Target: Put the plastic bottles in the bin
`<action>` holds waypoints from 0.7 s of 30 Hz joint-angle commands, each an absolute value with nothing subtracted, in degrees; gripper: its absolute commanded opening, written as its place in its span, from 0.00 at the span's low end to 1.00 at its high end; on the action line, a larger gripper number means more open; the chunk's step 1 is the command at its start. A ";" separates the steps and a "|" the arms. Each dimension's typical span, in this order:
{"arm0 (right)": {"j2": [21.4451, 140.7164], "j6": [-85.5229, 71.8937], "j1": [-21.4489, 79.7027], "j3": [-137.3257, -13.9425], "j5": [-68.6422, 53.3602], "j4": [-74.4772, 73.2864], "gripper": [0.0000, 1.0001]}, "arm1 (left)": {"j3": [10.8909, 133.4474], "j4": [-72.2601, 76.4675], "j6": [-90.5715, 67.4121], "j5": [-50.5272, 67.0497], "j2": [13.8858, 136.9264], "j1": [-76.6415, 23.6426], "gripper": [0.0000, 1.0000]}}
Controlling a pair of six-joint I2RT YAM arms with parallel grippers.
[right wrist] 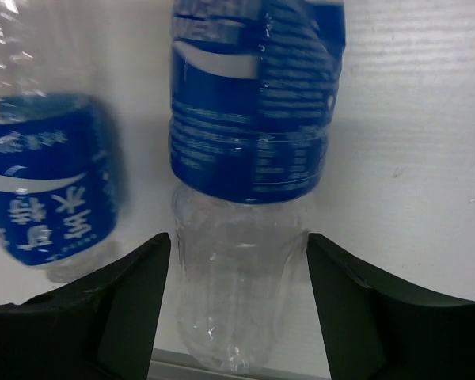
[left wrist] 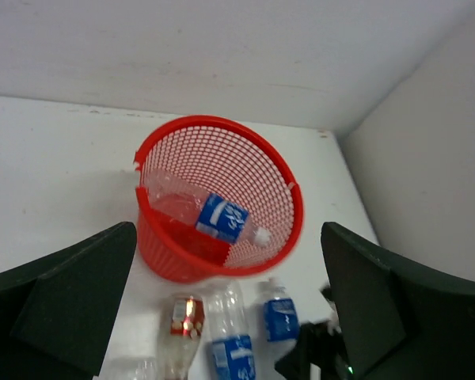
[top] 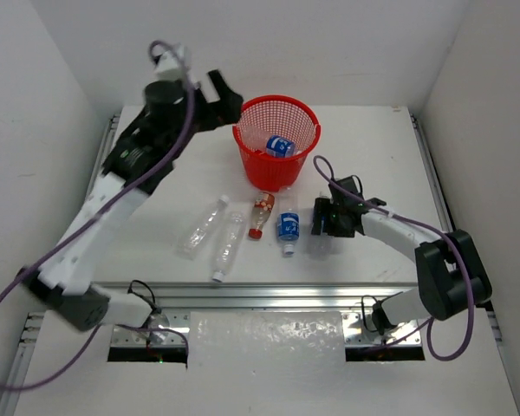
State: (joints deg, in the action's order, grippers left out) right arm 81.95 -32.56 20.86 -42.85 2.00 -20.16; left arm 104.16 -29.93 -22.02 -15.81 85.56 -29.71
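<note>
The left pincer [left wrist: 228, 237] is spread wide and holds nothing. Just ahead of it and below stands the red mesh bin [left wrist: 162, 150], with one blue-labelled bottle [left wrist: 222, 220] lying inside.

The right pincer [right wrist: 237, 245] is down at the bench [top: 390, 156]. Its fingers [right wrist: 119, 309] stand on either side of the clear lower part of a second blue-labelled bottle [right wrist: 253, 111], right against its sides. I cannot tell whether they squeeze it. Just to this pincer's left lies a third blue-labelled bottle [right wrist: 47, 182]. Farther left come the red-labelled bottle [top: 260, 214], then a first unlabelled bottle [top: 228, 247] and a second unlabelled bottle [top: 199, 230], all on their sides.

The bench is white, with an aluminium rail [top: 269, 296] along its near edge behind both pincers. Plain white walls [top: 269, 43] close it in on three sides.

There are six bottles in all, one in the bin and five on the bench: three with blue labels, one with a red label and two bare. There is one bin.
</note>
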 commanded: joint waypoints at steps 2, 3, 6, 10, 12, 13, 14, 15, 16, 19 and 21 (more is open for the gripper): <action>82.35 -34.28 21.36 -39.12 2.10 -15.47 0.67 | 83.04 -20.15 -27.33 -8.28 66.82 -30.41 1.00; 82.01 -34.02 21.53 -38.59 2.46 -15.29 0.67 | 80.36 -19.52 -27.59 -7.22 62.79 -30.50 1.00; 80.95 -32.88 21.45 -37.62 3.60 -16.60 0.49 | 71.83 -17.85 -28.56 -1.78 58.29 -30.76 1.00; 73.15 -31.47 21.53 -36.04 5.71 -18.36 0.27 | 63.92 -12.85 -29.18 8.23 57.57 -32.95 1.00; 64.46 -29.54 22.67 -35.16 2.66 -17.67 0.25 | 63.02 -11.70 -28.92 9.84 58.97 -37.60 1.00; 57.55 -28.66 23.55 -33.94 0.37 -16.53 0.25 | 62.50 -9.78 -28.22 11.41 59.50 -41.79 1.00; 54.17 -26.91 23.73 -33.40 -3.56 -13.65 0.25 | 62.23 -8.62 -27.95 12.64 60.11 -43.40 1.00; 50.83 -26.02 23.82 -32.62 -13.70 -11.71 0.24 | 61.97 -7.40 -27.78 14.05 61.42 -44.81 1.00; 47.58 -25.32 23.91 -31.04 -19.19 -9.25 0.23 | 61.53 -5.47 -27.95 16.24 61.96 -46.65 1.00; 37.55 -26.19 24.34 -29.80 -30.55 -1.95 0.23 | 60.47 -2.30 -28.47 17.13 63.45 -48.68 1.00; 35.34 -27.07 24.61 -30.67 -34.26 -0.53 0.23 | 60.21 -0.97 -28.74 17.75 64.33 -49.13 1.00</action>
